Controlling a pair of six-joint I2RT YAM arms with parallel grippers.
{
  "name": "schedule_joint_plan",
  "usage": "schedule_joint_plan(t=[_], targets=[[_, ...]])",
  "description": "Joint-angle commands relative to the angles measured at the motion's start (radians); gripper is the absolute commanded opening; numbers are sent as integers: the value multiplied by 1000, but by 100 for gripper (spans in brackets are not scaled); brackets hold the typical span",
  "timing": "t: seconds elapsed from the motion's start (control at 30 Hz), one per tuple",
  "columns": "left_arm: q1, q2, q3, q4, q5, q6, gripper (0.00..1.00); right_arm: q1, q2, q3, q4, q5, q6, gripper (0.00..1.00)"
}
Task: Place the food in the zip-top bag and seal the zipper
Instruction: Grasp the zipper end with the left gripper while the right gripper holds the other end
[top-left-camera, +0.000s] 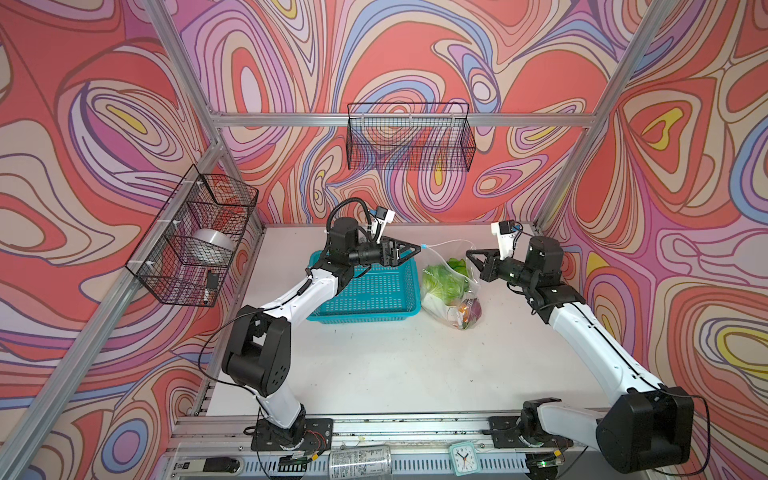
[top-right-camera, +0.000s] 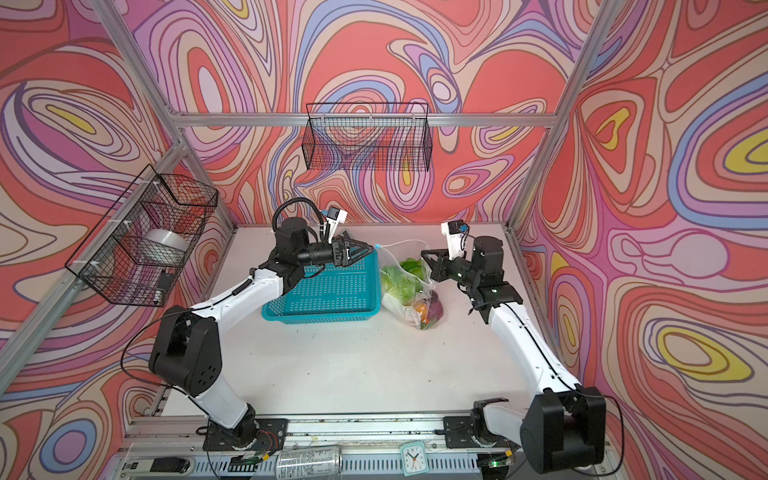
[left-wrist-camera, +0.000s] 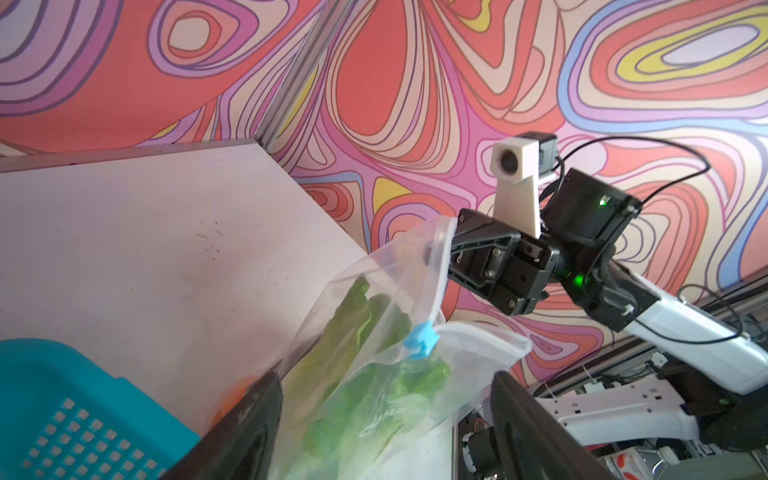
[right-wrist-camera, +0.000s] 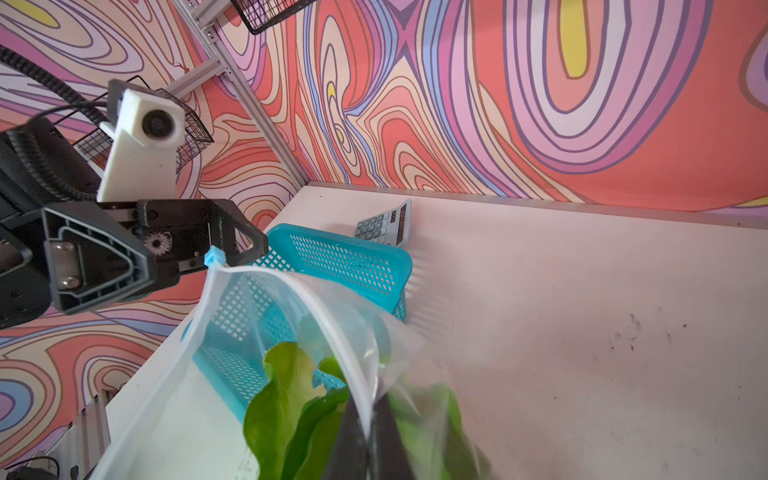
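The zip-top bag (top-left-camera: 451, 291) stands on the table right of the basket, and the food shows through it: green cabbage (top-left-camera: 442, 278), a purple piece (top-left-camera: 476, 309) and something orange (top-left-camera: 462, 309). The zipper (top-left-camera: 446, 242) stretches across the bag's top, with its light-blue slider (top-left-camera: 424, 246) at the left end. My left gripper (top-left-camera: 417, 248) is open, and the slider (right-wrist-camera: 216, 255) sits between its fingertips without being pinched. My right gripper (top-left-camera: 469, 253) is shut on the zipper's other end (right-wrist-camera: 361, 399). In the left wrist view the bag (left-wrist-camera: 374, 407) lies between my wide-apart left fingers (left-wrist-camera: 253, 411).
A teal perforated basket (top-left-camera: 365, 291) sits under my left wrist, close to the bag. A calculator (right-wrist-camera: 384, 224) lies behind it near the back wall. Black wire baskets hang on the back wall (top-left-camera: 409, 137) and the left wall (top-left-camera: 195, 237). A clock (top-left-camera: 462, 457) and a can (top-left-camera: 359, 459) rest on the front rail.
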Motion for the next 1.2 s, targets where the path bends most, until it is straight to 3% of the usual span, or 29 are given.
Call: schedule_joint_plan(t=[0.0,0.17,0.33,0.43,0.53,0.57,0.77,0.9,1.07,1.1,1.17], targets=[[1,15,19,-43,56,163,70,-8,25,32,-7,-23,-10,0],[-4,62,8,65,74,170,63,-8,51,56,-12,-36,-7,0],[-18,122,6,305,94,57,58,-7,70,69,-29,-36,-2,0],[-29,164,31,371,100,11,45,-8,76,73,-33,-32,-1,0],[-41,193,57,400,108,-14,41,-8,82,82,-46,-26,-5,0],[-44,194,61,406,109,-18,35,-8,83,83,-50,-25,-8,0],[-54,170,58,428,111,-48,33,-10,87,83,-60,-12,-16,0],[-66,161,49,446,119,-75,0,-9,92,86,-62,-9,-17,0],[-67,126,27,388,100,-38,0,-9,83,95,-81,11,-25,0],[-67,114,29,366,99,-28,0,-9,80,109,-100,25,-32,1],[-67,92,37,317,95,-5,0,-10,69,142,-134,52,-54,22]])
